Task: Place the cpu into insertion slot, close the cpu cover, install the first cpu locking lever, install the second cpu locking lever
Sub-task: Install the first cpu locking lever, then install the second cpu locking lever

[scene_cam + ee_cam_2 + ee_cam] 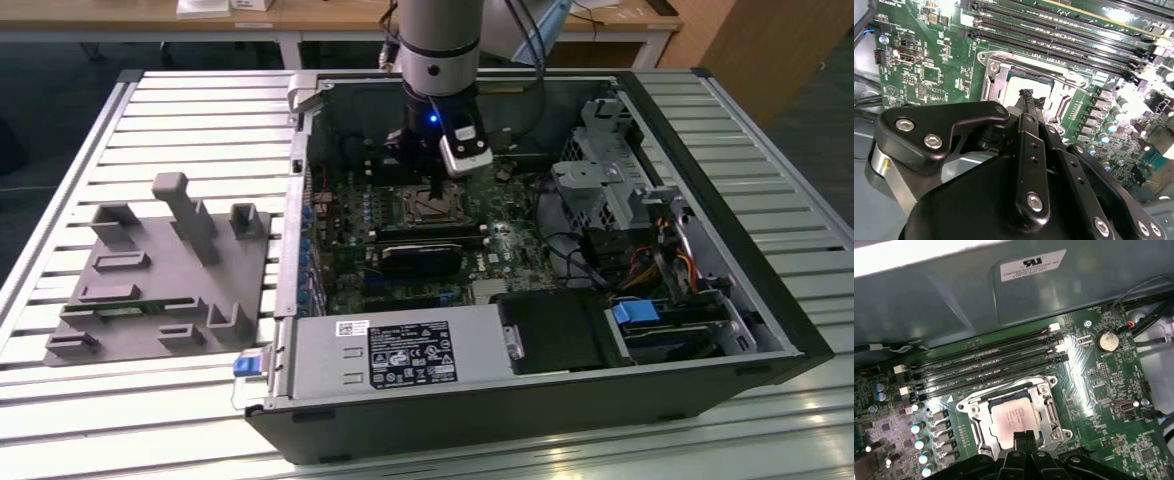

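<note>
Gripper [1023, 437] hangs right over the socket [1013, 412], fingertips pinched together with nothing between them, tip at the chip's near edge. One chip [1015, 419] sits flat inside the socket, silver top up. One cover frame [1041, 402] looks down around it, though I can't tell if it's fully seated. Levers: can't make out whether either is latched.

Risk, my read: the tip pressing the chip off-centre could rock it in the socket and bend contacts. A half-seated cover would fight a lever.

Just beyond the socket: four memory slots [989, 365], all empty. Beyond those, the case wall [954, 305]. One coin battery [1107, 340] off to the socket's side.
</note>
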`<state>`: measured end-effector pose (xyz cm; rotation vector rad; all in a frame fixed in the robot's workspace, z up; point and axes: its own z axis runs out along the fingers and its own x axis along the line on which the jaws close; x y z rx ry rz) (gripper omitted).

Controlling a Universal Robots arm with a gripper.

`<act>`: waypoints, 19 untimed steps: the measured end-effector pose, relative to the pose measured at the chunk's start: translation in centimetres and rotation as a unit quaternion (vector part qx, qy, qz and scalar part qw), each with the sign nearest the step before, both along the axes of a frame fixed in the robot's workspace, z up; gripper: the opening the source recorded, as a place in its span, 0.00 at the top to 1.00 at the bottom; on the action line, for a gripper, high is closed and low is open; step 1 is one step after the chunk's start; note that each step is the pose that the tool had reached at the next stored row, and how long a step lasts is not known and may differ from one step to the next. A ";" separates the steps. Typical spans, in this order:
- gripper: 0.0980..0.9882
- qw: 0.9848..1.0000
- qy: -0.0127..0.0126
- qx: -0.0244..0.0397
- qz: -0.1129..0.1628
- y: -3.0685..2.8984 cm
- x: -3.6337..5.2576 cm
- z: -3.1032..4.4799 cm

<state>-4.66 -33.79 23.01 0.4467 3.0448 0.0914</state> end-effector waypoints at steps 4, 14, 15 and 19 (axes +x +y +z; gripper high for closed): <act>1.00 1.000 0.000 -0.002 0.000 0.00 0.00 0.57; 1.00 1.000 0.000 -0.006 0.000 0.00 0.00 0.78; 1.00 1.000 0.000 -0.006 0.000 0.00 0.00 0.78; 1.00 1.000 0.000 -0.006 0.000 -0.06 0.00 0.79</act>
